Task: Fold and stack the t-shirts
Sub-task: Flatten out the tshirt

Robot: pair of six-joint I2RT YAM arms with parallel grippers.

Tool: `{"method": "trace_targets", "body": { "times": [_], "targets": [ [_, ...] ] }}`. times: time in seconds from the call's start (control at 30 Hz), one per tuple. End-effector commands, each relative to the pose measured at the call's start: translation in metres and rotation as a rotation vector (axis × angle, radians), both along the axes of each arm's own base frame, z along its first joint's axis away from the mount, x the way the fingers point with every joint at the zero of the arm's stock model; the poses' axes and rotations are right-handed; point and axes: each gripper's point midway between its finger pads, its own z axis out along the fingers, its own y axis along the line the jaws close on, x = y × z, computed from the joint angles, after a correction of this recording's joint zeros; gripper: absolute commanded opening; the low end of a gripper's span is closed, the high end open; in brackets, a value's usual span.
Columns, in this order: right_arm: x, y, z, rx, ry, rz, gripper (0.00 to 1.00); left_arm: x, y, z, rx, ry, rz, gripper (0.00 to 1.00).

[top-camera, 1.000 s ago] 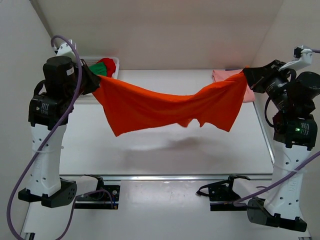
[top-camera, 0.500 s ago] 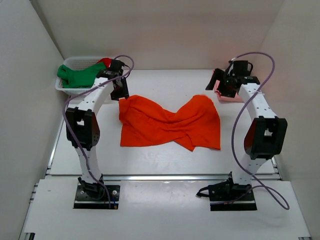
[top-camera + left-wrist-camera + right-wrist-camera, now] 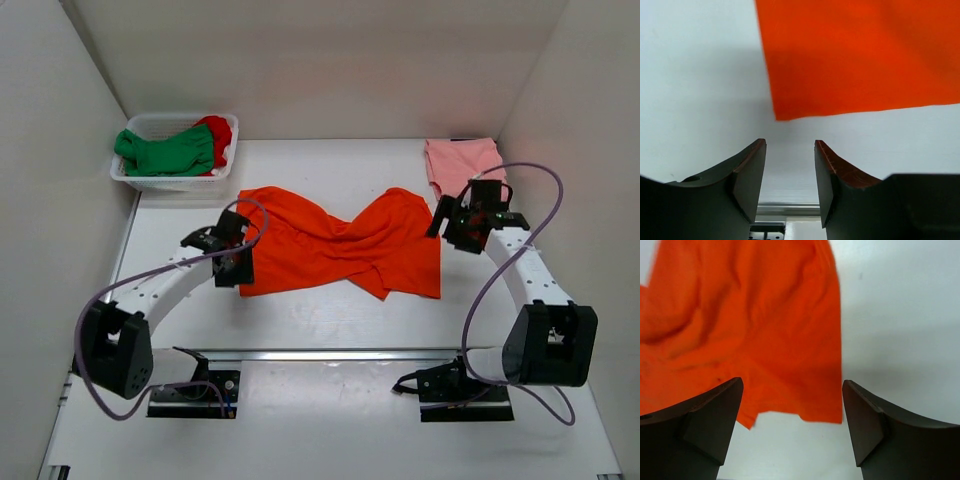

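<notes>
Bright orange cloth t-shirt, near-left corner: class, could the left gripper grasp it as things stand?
Probably yes: the left gripper is open, the corner of the bright orange cloth t-shirt lies flat just beyond its fingertips, nothing between.

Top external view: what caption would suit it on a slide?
Left gripper and right gripper, both open, flank a rumpled orange t-shirt; pink t-shirt and laundry basket beyond.

spread t-shirt (image 3: 340,245) centre; folded t-shirt (image 3: 460,160) behind right; basket (image 3: 170,183), t-shirts (image 3: 165,152) inside, behind left.
</notes>
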Motion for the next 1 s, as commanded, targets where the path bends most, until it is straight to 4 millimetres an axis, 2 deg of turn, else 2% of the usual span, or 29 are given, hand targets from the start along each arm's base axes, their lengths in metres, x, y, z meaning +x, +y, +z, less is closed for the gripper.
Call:
{"method": "trace_targets", "body": {
  "times": [0.0,0.07,0.1,0.17,0.23,0.3,0.4,0.43,0.53,0.6,0.7,0.77,0.83,0.93,0.97],
  "targets": [
    [-0.018,0.005,-0.019,0.015,0.039,-0.023,0.78,-0.007,0.006,-0.024,-0.005,0.005,0.077,0.55],
    [-0.029,0.008,-0.029,0.017,0.046,-0.036,0.78,0.002,0.007,-0.032,-0.034,-0.013,0.122,0.56],
    [-0.032,0.009,-0.028,0.006,0.035,-0.030,0.78,0.002,0.008,-0.036,-0.033,-0.010,0.130,0.56],
    [-0.042,0.012,-0.042,0.030,0.066,-0.044,0.77,0.008,0.001,-0.041,-0.048,-0.022,0.137,0.59],
    [-0.048,0.012,-0.046,0.038,0.071,-0.051,0.79,0.010,-0.005,-0.047,-0.066,-0.010,0.136,0.63],
    [-0.055,0.010,-0.055,0.025,0.099,-0.063,0.80,0.009,-0.015,-0.056,-0.083,0.010,0.133,0.66],
    [-0.064,0.006,-0.062,0.007,0.129,-0.081,0.85,0.010,-0.020,-0.065,-0.093,0.016,0.141,0.66],
    [-0.067,0.007,-0.065,0.004,0.138,-0.083,0.87,0.004,-0.020,-0.070,-0.088,0.042,0.132,0.66],
    [-0.074,0.002,-0.070,-0.016,0.161,-0.100,0.88,-0.007,-0.017,-0.076,-0.057,0.090,0.123,0.67],
    [-0.079,0.000,-0.077,-0.019,0.183,-0.108,0.89,-0.008,-0.014,-0.075,-0.046,0.081,0.130,0.69],
    [-0.084,0.005,-0.090,0.000,0.223,-0.100,0.89,-0.014,-0.011,-0.082,-0.058,0.089,0.143,0.69],
    [-0.093,0.014,-0.103,-0.023,0.274,-0.073,0.92,-0.017,-0.011,-0.086,-0.057,0.100,0.147,0.68],
    [-0.098,0.021,-0.113,-0.024,0.317,-0.055,0.99,-0.021,-0.013,-0.091,-0.046,0.127,0.138,0.68],
    [-0.104,0.032,-0.130,0.004,0.379,-0.031,0.99,-0.022,-0.015,-0.094,-0.066,0.110,0.171,0.69],
    [-0.106,0.036,-0.136,-0.009,0.397,-0.017,0.99,-0.021,-0.017,-0.093,-0.081,0.085,0.185,0.63]
  ]
}}
